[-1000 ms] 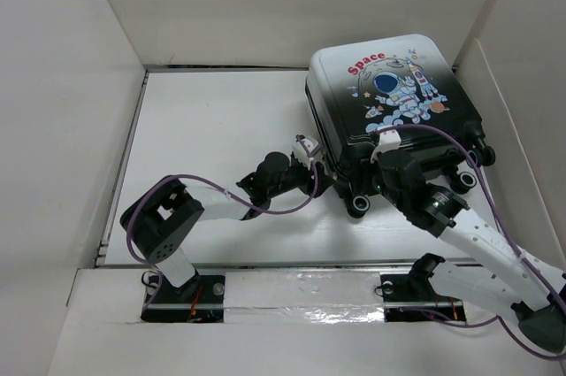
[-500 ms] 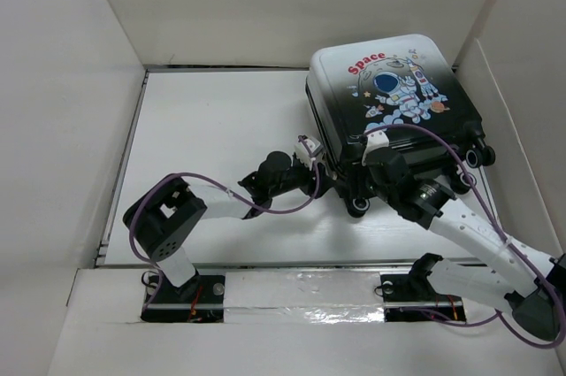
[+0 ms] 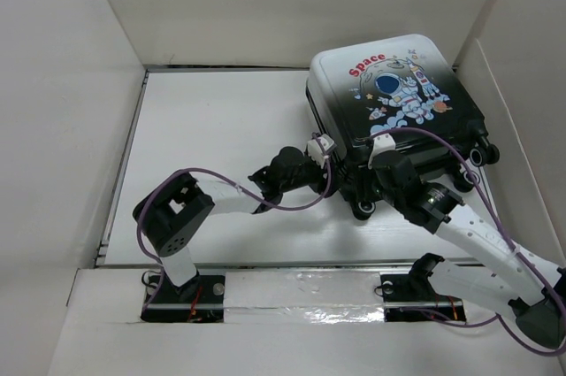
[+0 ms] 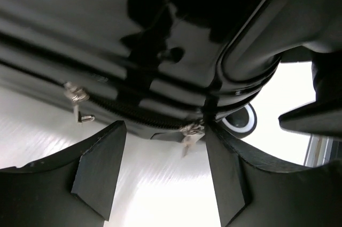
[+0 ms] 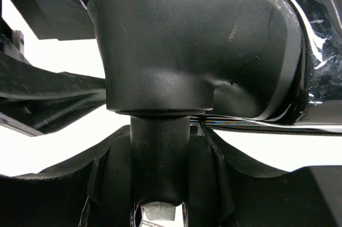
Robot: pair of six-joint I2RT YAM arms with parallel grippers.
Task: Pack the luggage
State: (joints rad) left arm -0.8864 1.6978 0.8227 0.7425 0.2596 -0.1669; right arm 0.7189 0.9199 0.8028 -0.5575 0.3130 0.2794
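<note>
The luggage point(image 3: 393, 102) lies flat and zipped at the back right, astronaut print up, black wheels point(image 3: 363, 210) along its near edge. My left gripper point(image 3: 328, 167) is at its near left corner and stands open. In the left wrist view, a silver zipper pull point(image 4: 189, 134) hangs between the open fingers point(image 4: 99, 169) of that gripper point(image 4: 164, 128), close to the right one, with a wheel point(image 4: 241, 120) just beyond. My right gripper point(image 3: 382, 158) is at the near edge. It point(image 5: 160, 131) is shut on a black caster post point(image 5: 159, 155) under the wheel housing point(image 5: 192, 51).
White walls box in the table point(image 3: 212, 128) on the left, back and right. The suitcase sits close to the right wall point(image 3: 513, 102). A second zipper pull point(image 4: 78, 98) hangs further left on the zip. Purple cables loop over both arms.
My left gripper has slid right, up against the suitcase's near corner, and its jaws have opened a little. The right arm has shifted slightly while keeping its grip on the caster.
</note>
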